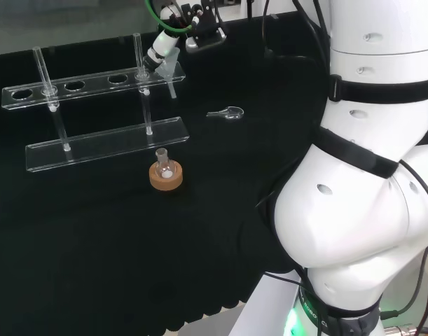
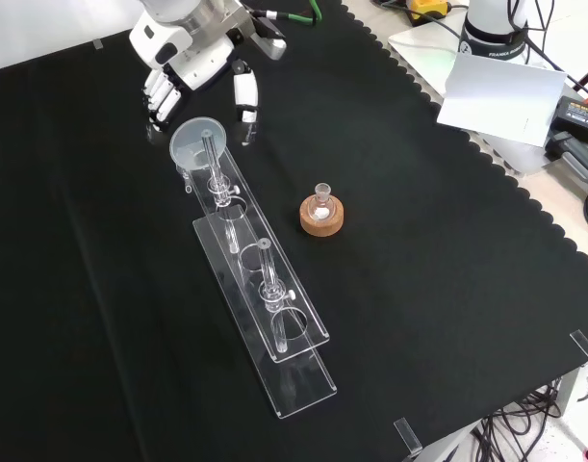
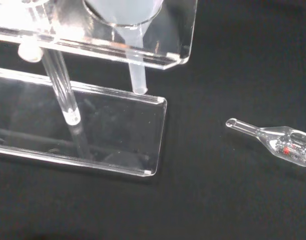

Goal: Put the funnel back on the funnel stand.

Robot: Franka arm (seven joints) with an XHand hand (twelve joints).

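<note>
Though clear, funnel (image 2: pixel 197 142) frosted, in stand (image 2: pixel 274 332).

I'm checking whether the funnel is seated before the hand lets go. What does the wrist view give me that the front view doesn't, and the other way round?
Wrist view alone: the funnel's stem passing down through a hole in the stand's top shelf, its tip above the base plate; a small glass flask lying on the cloth.

Front view alone: the hand beside the funnel's rim, the stand's other holes, a small flask on a cork ring.

Both: funnel and stand.
</note>
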